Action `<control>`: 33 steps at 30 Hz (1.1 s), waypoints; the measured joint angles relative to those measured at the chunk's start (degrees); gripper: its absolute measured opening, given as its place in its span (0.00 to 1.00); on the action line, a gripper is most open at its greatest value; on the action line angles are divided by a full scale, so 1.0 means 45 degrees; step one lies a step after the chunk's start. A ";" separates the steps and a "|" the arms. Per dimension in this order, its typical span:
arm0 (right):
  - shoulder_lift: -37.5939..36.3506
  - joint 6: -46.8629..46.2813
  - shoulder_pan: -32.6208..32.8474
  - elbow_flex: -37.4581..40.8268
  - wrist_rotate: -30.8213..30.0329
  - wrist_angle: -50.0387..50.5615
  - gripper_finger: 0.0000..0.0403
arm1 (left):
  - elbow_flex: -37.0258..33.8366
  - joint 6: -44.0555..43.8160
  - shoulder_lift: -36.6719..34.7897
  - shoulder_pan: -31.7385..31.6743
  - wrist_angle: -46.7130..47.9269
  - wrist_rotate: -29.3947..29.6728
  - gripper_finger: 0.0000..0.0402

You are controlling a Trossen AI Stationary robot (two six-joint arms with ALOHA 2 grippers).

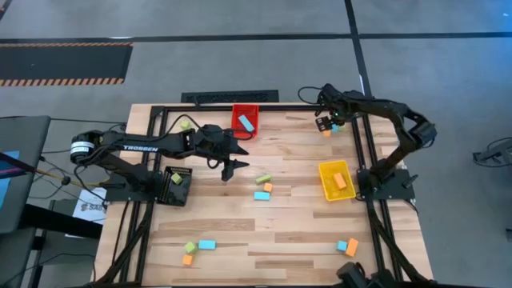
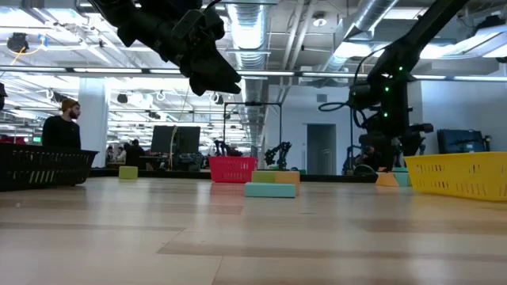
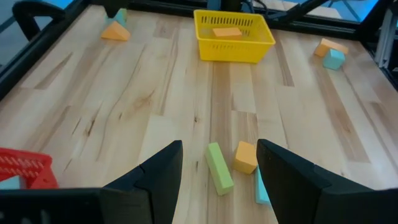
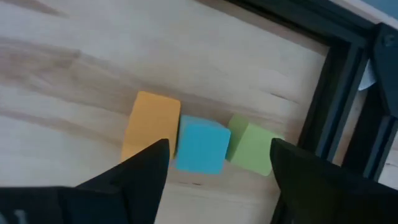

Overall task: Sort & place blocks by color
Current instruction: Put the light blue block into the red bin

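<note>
The right gripper (image 4: 214,165) hangs low over a tight row of three blocks at the upper right of the high view, close against the black frame rail (image 4: 339,106); its fingers stand wide and empty, straddling the light-blue cube (image 4: 200,144), with the orange block (image 4: 149,124) touching it on one side and the yellow-green block (image 4: 252,148) on the other. That crowding is the risk: as the fingers come together they may well catch a neighbour too, pinching two colours at once or skating one block off towards the rail, where it would be awkward to reach. A finger landing on top of the orange block rather than beside the blue one could also tip the row. The left gripper (image 3: 219,163) sits near the middle of the table, part open and holding nothing, above a yellow-green bar (image 3: 219,168), an orange cube (image 3: 246,156) and a light-blue piece (image 3: 261,186) lying close together — a similar mix-up could arise there. The blocks are small, matte, square-edged pieces, far smaller than the bins. Some are already sorted: a blue one in the red bin (image 1: 246,120) at top centre, an orange one in the yellow bin (image 1: 336,181) at right; others lie scattered along the lower edge of the high view.
</note>
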State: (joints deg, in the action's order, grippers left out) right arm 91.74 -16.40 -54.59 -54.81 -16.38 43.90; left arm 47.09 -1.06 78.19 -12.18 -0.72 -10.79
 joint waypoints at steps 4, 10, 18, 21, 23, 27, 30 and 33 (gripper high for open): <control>0.0307 0.0057 -0.0004 0.0000 -0.0012 -0.0075 0.67 | 0.0000 0.0076 0.0005 0.0000 0.0024 0.0184 0.48; 0.0347 0.0087 0.0039 -0.0010 0.0200 -0.0483 0.62 | 0.0000 0.0173 0.0005 0.0000 0.0009 0.0238 0.48; 0.0560 -0.0109 -0.0155 0.0014 0.1202 -0.0623 0.56 | 0.0000 0.0175 0.0005 0.0000 0.0008 0.0248 0.48; 0.0525 -0.0244 -0.0145 0.0000 0.1353 -0.0671 0.54 | 0.0000 0.0172 0.0005 0.0000 0.0007 0.0253 0.48; 0.0526 -0.0244 -0.0155 0.0001 0.1362 -0.0677 0.53 | 0.0000 0.0175 0.0005 0.0000 0.0011 0.0249 0.48; 0.0531 -0.0246 -0.0155 0.0005 0.1389 -0.0680 0.53 | 0.0000 0.0180 0.0005 0.0000 0.0011 0.0253 0.48; 0.0531 -0.0244 -0.0150 0.0005 0.1402 -0.0774 0.53 | -0.0005 0.0205 0.0005 0.0000 0.0011 0.0248 0.48; 0.0531 -0.0239 -0.0061 0.0005 0.1388 -0.0815 0.54 | -0.0005 0.0229 0.0005 0.0000 0.0011 0.0252 0.48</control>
State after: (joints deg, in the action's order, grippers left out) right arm 94.13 -17.47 -54.87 -54.78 -10.13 40.23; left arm 47.07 -0.03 78.22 -12.19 -0.67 -9.65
